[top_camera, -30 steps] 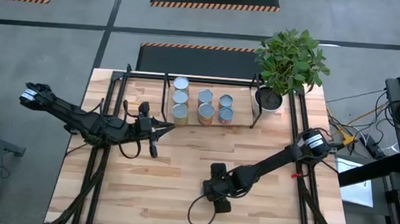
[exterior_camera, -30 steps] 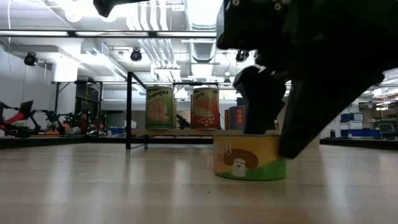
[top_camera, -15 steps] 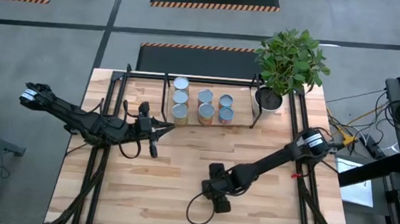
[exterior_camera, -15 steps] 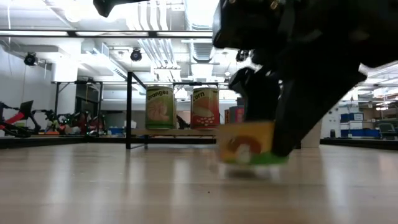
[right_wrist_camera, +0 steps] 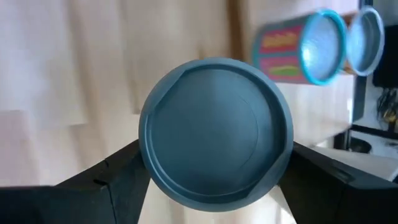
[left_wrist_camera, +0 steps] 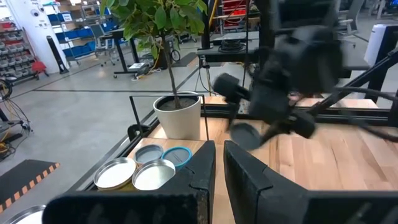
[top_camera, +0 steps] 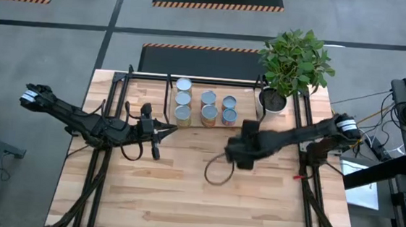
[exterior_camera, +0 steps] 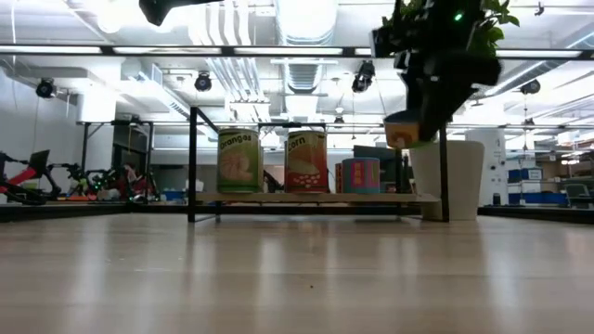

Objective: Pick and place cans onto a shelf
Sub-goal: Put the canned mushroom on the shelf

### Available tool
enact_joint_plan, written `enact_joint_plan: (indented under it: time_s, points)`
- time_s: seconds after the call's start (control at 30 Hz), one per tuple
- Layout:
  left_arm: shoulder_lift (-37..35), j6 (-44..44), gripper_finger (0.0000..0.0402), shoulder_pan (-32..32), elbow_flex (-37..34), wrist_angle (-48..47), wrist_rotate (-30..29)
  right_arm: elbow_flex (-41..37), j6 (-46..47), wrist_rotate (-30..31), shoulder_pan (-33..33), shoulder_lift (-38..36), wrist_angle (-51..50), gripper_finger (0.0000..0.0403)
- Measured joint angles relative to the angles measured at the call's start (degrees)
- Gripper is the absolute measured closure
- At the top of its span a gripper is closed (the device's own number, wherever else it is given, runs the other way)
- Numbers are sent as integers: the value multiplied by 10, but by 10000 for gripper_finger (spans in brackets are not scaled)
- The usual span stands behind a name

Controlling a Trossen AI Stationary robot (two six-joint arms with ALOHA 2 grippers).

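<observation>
The right gripper (top_camera: 242, 150) hung above the middle of the table (top_camera: 182, 199), its arm stretched in from the table's right edge; its two fingers (right_wrist_camera: 118, 180) were clamped on opposite sides of a can (right_wrist_camera: 216, 138), whose round grey-blue top faced straight into the right wrist camera, so the can's long axis ran along the gripper's own line; in the low view the held can (exterior_camera: 401, 132) showed only as an orange patch under the dark gripper, lifted clear of the tabletop and higher than the shelf board, just in front of the white plant pot (exterior_camera: 455, 176).

The left gripper (top_camera: 164, 130) waited over the left half of the table, its arm reaching in from the left, its fingers (left_wrist_camera: 205, 174) pressed together on nothing, pointing toward the shelf (top_camera: 210, 118).

Farther back, seven cans (top_camera: 208, 107) stood upright on the shelf's wooden board, in three short rows, tops up; the nearest of them, an orange-labelled one (exterior_camera: 238, 160) and a red one (exterior_camera: 306, 160), stood side by side; the held can was near the shelf's right end, apart from it; the plant (top_camera: 294, 59) stood at the table's far right corner, just beside the shelf.
</observation>
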Motion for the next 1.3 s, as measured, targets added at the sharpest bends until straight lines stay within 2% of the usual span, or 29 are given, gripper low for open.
enact_joint_plan:
  time_s: [0.2,0.5,0.67,1.03,1.3]
  points:
    - [0,1,387,0,0,0,0,-14,-65,-2,-78,-1,1,115]
    - [0,4,387,0,0,0,0,-44,-128,3,-146,15,33,113]
    - [0,4,387,0,0,0,0,-47,-152,12,-169,16,52,107]
    - [0,4,387,0,0,0,0,-47,-176,13,-209,16,74,67]
    - [0,4,387,0,0,0,0,-44,-176,13,-207,12,70,74]
